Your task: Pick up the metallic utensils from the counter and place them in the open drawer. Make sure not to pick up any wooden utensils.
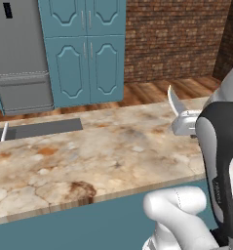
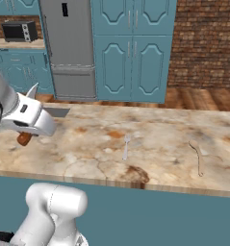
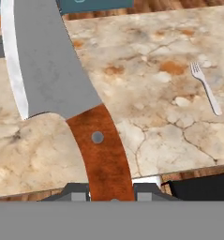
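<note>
My gripper [image 3: 111, 193] is shut on the metallic knife [image 3: 52, 70], gripping its reddish-brown handle [image 3: 101, 150] above the counter [image 3: 169, 140]. The blade points up in the left base view, where the gripper [image 1: 185, 123] hangs over the counter's right part [image 1: 113, 151]. In the right base view the gripper [image 2: 31, 121] is at the left, with the blade tip [image 2: 32, 90] above it and the handle end [image 2: 24, 139] below. A thin silver fork [image 2: 126, 146] lies flat on the counter, also seen as the fork [image 3: 206, 88] to the right of the knife. The open drawer is out of view.
A tan spoon-like utensil [image 2: 198, 156] lies on the counter's right part. A dark grey recess [image 1: 42, 129] sits at the counter's far left. Beyond the counter stand a steel fridge [image 1: 20, 53] and teal cabinets [image 1: 86, 53]. The counter's teal base front [image 1: 88, 222] runs below.
</note>
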Available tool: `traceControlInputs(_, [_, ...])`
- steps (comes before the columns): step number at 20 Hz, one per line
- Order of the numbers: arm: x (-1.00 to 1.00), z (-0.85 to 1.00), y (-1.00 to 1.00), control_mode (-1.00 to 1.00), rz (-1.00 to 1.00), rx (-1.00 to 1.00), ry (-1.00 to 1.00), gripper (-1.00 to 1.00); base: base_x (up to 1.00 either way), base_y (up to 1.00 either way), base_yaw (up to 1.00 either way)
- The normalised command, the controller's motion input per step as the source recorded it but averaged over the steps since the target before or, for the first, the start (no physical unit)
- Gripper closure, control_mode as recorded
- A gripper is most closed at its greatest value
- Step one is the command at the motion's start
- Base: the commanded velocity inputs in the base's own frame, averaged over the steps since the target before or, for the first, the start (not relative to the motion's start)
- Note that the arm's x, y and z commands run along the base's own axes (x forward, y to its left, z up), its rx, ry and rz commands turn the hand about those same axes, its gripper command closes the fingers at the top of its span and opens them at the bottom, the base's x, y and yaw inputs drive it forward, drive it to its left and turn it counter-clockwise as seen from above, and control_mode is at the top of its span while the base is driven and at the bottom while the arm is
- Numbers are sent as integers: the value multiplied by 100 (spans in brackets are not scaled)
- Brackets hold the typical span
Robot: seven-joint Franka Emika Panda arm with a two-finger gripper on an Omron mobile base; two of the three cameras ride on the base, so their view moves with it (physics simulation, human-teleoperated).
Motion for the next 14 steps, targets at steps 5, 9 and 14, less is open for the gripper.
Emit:
traceControlInputs(5, [-11, 8, 0, 100, 0, 0, -5, 100, -75, -10, 0])
traceControlInputs(9, [0, 0, 0, 100, 0, 0, 0, 100, -100, -26, 0])
traceControlInputs(14, [0, 0, 0, 100, 0, 0, 0, 100, -100, -20, 0])
